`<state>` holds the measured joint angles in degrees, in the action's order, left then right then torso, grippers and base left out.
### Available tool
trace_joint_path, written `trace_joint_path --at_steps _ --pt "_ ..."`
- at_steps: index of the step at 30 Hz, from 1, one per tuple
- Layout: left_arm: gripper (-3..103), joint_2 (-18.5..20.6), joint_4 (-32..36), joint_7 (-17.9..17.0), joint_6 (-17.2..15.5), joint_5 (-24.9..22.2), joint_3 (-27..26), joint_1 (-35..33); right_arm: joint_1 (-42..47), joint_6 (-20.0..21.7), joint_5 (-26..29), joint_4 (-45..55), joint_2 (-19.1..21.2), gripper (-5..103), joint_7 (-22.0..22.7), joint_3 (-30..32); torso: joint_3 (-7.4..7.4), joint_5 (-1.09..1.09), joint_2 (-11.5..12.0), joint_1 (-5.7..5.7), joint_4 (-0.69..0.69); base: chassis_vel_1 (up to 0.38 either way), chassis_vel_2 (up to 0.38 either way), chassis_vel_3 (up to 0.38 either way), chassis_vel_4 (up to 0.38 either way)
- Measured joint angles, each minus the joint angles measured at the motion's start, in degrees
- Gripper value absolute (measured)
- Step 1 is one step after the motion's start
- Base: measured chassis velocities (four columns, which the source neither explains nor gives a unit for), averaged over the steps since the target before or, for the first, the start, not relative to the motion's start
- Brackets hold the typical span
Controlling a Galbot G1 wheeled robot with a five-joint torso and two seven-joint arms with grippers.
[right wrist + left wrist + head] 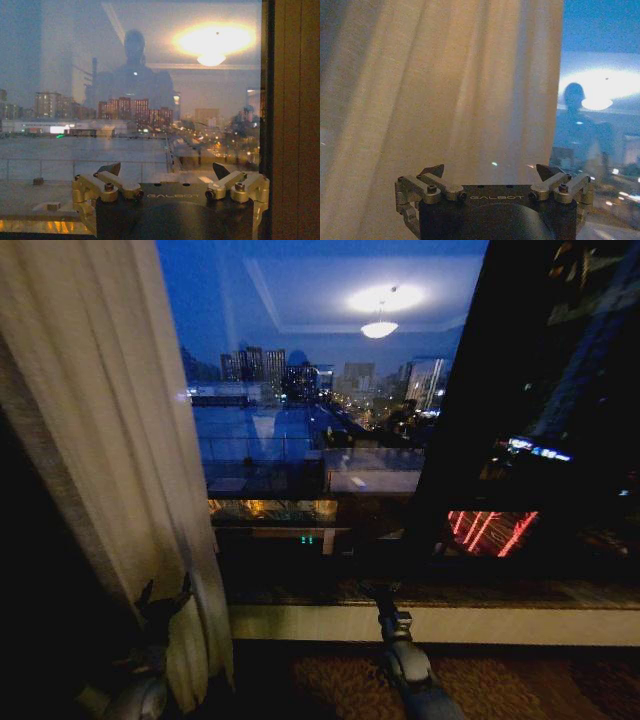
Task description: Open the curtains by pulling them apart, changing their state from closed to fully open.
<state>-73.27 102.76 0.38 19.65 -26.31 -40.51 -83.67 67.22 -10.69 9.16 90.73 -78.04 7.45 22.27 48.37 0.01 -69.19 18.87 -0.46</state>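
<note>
One off-white sheer curtain point(110, 440) hangs bunched at the left of the window, its pleats reaching down past the sill. My left gripper point(165, 592) is low beside its inner edge, open, with nothing between the fingers. In the left wrist view the curtain point(445, 90) hangs just ahead of the open left gripper point(490, 172), not touching it. My right gripper point(378, 590) is at the window's lower middle, pointing at the glass. The right wrist view shows the right gripper point(166, 170) open and empty before bare glass. The right side of the window is dark, and I cannot make out a curtain there.
The window glass point(320, 420) is uncovered across the middle, showing a night city and a reflected ceiling lamp. A pale sill point(430, 624) runs below it, above patterned carpet point(320, 680). A brown vertical panel point(295, 120) stands at the window's right edge.
</note>
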Motion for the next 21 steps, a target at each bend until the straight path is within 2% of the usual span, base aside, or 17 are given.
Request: trace_joint_path --at_steps 10,21 --pt "100 -0.85 0.42 4.19 0.18 -0.02 0.55 -0.64 0.0 0.0 0.0 0.0 0.0 100 0.0 0.0 0.0 -0.01 0.0 0.0 0.0 0.0 0.0 0.0 0.0" --pt "100 -0.82 0.17 4.65 0.25 0.15 0.4 -0.53 0.0 0.0 0.0 0.0 0.0 100 0.0 0.0 0.0 -0.01 0.01 0.0 0.0 0.0 0.0 0.0 0.0"
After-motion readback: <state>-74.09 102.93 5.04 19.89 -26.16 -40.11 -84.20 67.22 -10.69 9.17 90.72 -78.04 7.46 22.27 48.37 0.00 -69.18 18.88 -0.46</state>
